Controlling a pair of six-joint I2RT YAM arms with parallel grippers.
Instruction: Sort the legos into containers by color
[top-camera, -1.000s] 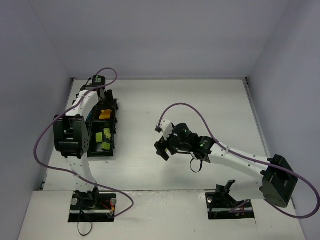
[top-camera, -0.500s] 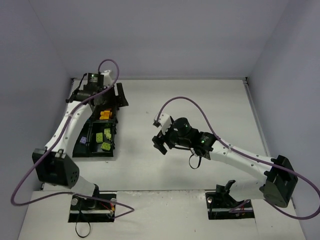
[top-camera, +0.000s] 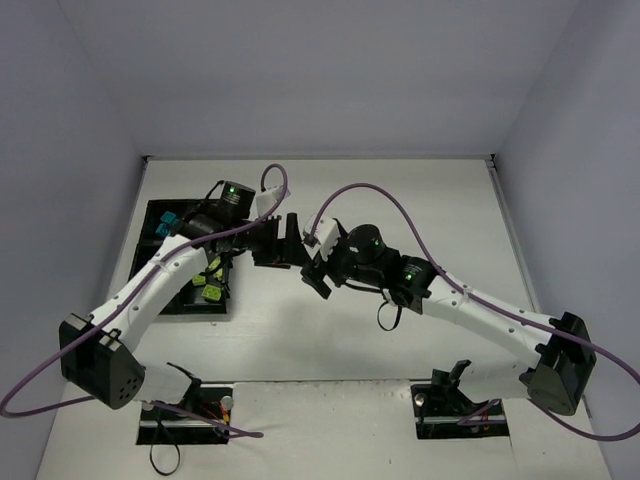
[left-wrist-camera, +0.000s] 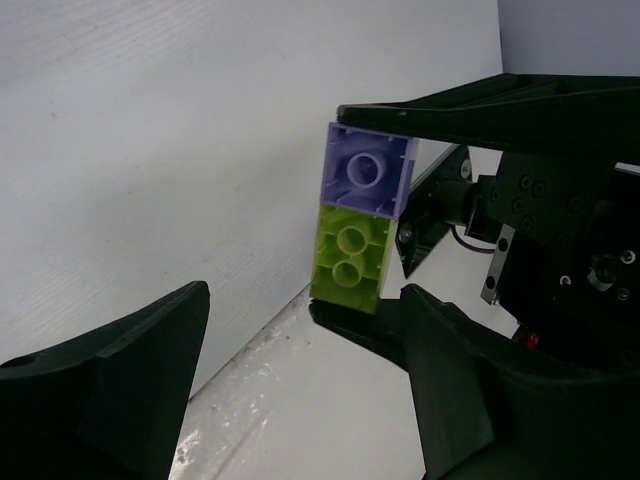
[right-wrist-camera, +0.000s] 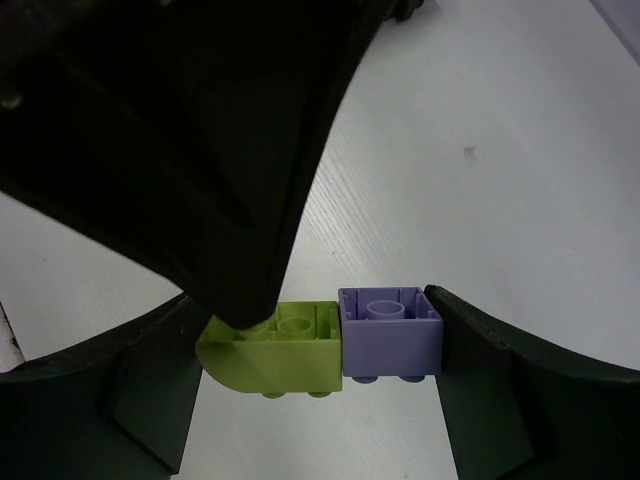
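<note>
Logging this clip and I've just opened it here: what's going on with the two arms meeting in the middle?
The right gripper is clamped on a two-brick stack, a purple brick joined to a lime brick. The left gripper is open and close against it, with one finger crossing in front of the lime brick and nothing gripped. It looks like a pull-apart or a handover is being set up. The black tray on the left already holds teal bricks and lime pieces.
</note>
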